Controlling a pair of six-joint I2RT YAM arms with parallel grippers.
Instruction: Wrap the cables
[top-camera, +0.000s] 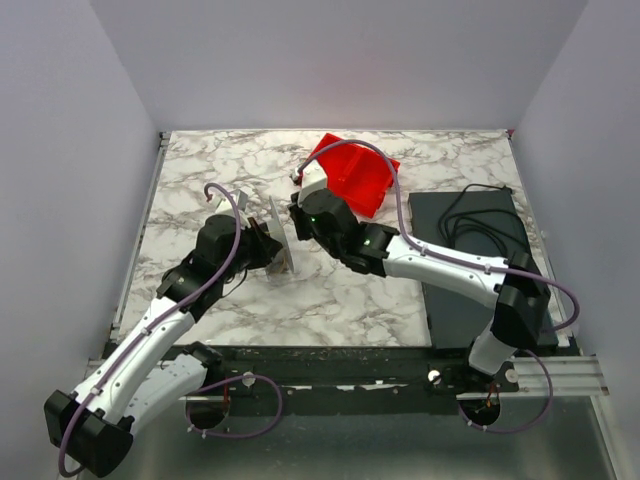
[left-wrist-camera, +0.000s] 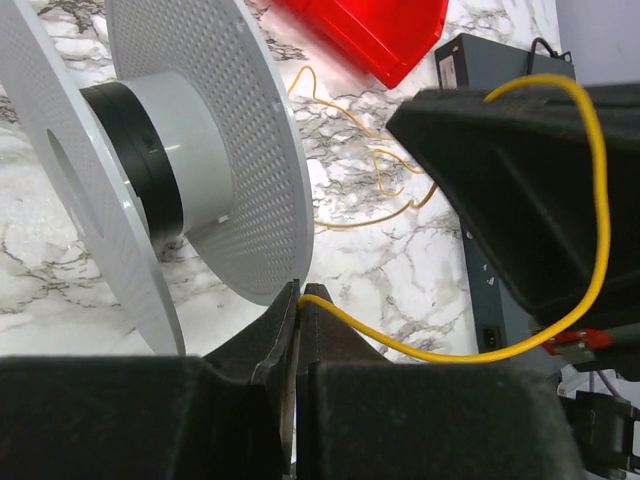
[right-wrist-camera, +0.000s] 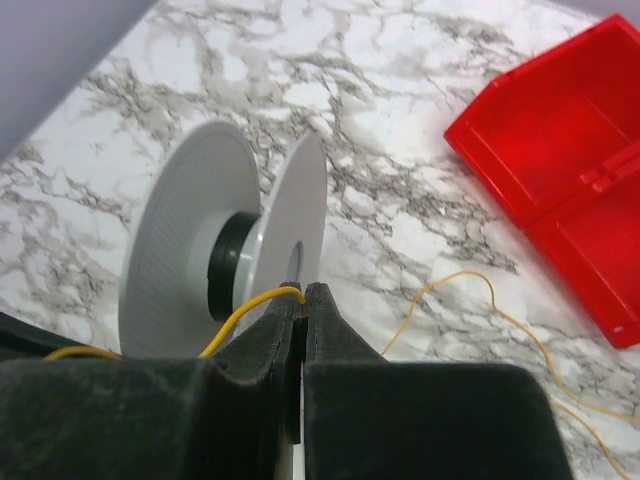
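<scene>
Since the left claw (left-wrist-camera: 300, 296) and right claw (right-wrist-camera: 304, 295) both pinch the cables (left-wrist-camera: 440, 356), I'd hold them taut and feed the spool hub (left-wrist-camera: 150, 160) just ahead.

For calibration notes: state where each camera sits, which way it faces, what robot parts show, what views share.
Top external: above and behind the bases, looking down on the marble table; both arms show, left gripper and right gripper at the white perforated plastic spool.
Left wrist: behind its shut fingers, facing spool and red plastic bin; thin yellow wire pinched.
Right wrist: behind its shut fingers, facing spool and bin; wire pinched.
Shared: spool and bin everywhere; wire in both wrist views.
</scene>
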